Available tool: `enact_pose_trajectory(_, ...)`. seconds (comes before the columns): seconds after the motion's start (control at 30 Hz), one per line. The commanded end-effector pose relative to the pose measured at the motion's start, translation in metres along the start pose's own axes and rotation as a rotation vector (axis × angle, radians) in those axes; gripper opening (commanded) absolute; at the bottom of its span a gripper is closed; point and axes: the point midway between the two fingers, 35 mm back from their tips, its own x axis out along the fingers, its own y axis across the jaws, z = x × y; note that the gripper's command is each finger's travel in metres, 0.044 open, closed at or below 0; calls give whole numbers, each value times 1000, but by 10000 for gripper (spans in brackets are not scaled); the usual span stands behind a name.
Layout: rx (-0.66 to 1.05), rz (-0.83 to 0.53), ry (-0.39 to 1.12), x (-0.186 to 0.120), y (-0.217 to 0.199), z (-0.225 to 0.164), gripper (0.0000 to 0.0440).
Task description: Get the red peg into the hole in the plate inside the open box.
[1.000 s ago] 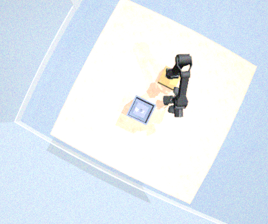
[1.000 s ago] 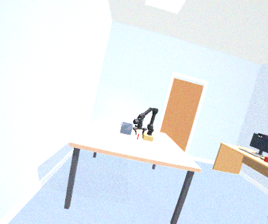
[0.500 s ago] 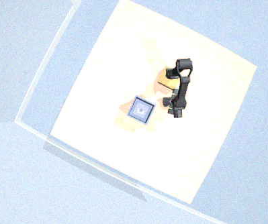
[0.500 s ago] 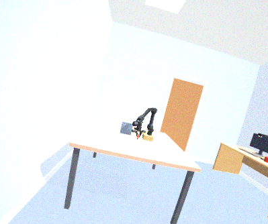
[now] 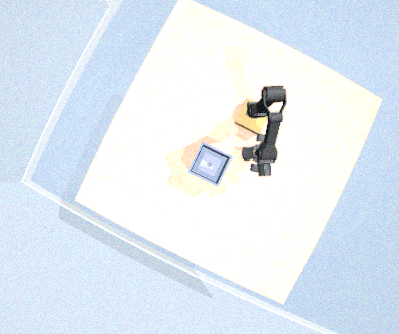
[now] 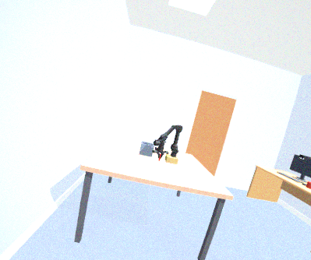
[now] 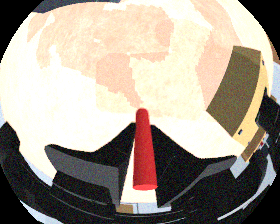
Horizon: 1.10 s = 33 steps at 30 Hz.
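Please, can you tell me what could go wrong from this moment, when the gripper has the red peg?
The red peg could slip or twist, since the gripper pinches a narrow, round body.

The box has standing walls, so a peg carried across too low might strike one.

The hole looks small beside the plate, so a slightly tilted or off-centre peg may catch on its edge.
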Motion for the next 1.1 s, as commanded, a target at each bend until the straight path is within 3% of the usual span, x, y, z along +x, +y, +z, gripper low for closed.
enact_pose_trajectory(0.0, 17, 39, 18, -12, 7, -1, 0)
enact_pose_trajectory(0.57, 8, 217, 57, -77, 33, 1, 0)
enact_pose_trajectory(1.07, -26, 320, -14, -139, 46, 35, 0)
